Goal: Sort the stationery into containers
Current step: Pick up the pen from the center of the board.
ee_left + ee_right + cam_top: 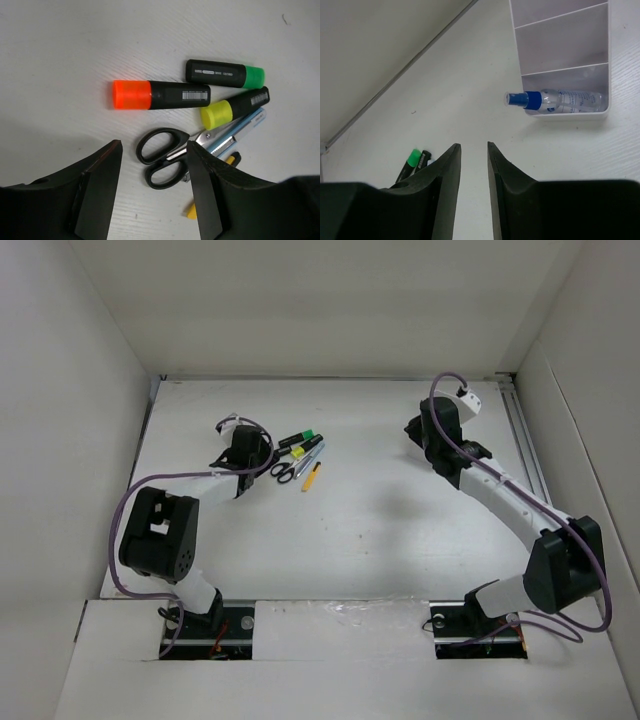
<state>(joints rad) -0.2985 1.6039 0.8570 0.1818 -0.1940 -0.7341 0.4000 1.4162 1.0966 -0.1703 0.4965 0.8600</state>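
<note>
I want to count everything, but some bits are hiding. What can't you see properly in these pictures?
- Left wrist view: yellow stick, mostly hidden behind the left jaws.
- Right wrist view: tray, cut off by the top edge, so its compartments can't be counted.
- Top view: the tray is not seen, probably under the right arm.

The bottle (560, 100) lies in the tray (560, 45), in its end compartment; scissors (165, 157) lie beside a marker (160, 95).

Scissors (176, 154) handles clear, blades crowded by pen (240, 131), open table (65, 55)
</note>
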